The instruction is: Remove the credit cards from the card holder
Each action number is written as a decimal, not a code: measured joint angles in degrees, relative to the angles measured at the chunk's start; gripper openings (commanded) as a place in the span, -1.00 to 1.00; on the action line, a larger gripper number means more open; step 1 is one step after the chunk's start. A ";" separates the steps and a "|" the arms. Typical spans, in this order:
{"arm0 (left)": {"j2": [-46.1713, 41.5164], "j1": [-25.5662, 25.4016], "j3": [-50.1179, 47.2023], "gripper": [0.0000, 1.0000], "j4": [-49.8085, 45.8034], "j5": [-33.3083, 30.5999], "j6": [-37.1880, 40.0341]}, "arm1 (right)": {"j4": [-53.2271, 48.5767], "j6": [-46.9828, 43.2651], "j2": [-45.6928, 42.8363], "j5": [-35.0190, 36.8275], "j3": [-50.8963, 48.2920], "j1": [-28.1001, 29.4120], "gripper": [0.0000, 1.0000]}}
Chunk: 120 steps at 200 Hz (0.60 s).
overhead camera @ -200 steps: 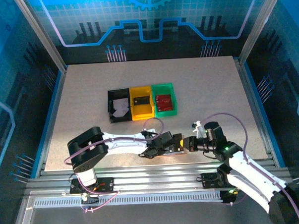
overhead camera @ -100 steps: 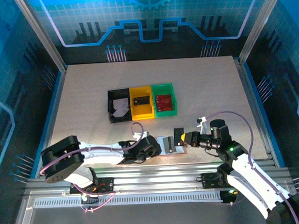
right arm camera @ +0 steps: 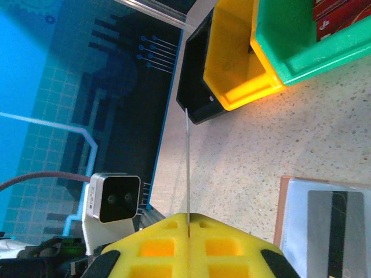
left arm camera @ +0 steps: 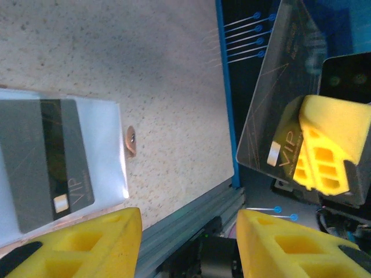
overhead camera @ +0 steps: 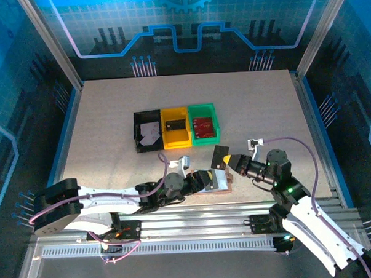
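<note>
Between the right jaws, a dark card (overhead camera: 221, 156) lies crosswise

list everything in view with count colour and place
table: 1, speckled beige, under everything
trays: 3, black tray, yellow tray, green tray, in a row mid-table
tray cards: several, white cards, dark card, red cards, one colour per tray in that order
card holder: 1, tan, pale inside, open at near edge
card in holder: 1, dark grey, inside card holder
held card: 1, dark grey, raised in right gripper
left gripper: 1, yellow, open by card holder
right gripper: 1, yellow, shut on held card
</note>
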 measured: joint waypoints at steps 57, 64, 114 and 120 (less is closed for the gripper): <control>5.73 -1.49 -0.92 0.05 13.88 -1.05 1.11 | 4.74 3.08 -0.52 8.04 -2.25 8.81 -1.00; 5.86 -1.49 -0.92 0.05 14.86 -1.29 1.14 | 5.22 3.13 -0.52 8.92 -2.25 9.68 -1.00; 5.92 -1.49 -0.92 -0.02 18.86 -2.73 1.33 | 9.05 4.46 -1.03 14.49 -3.96 14.27 -1.00; 5.97 -1.53 -0.92 -0.04 19.32 -2.99 1.31 | 9.18 4.59 -1.27 15.17 -4.17 14.86 -1.00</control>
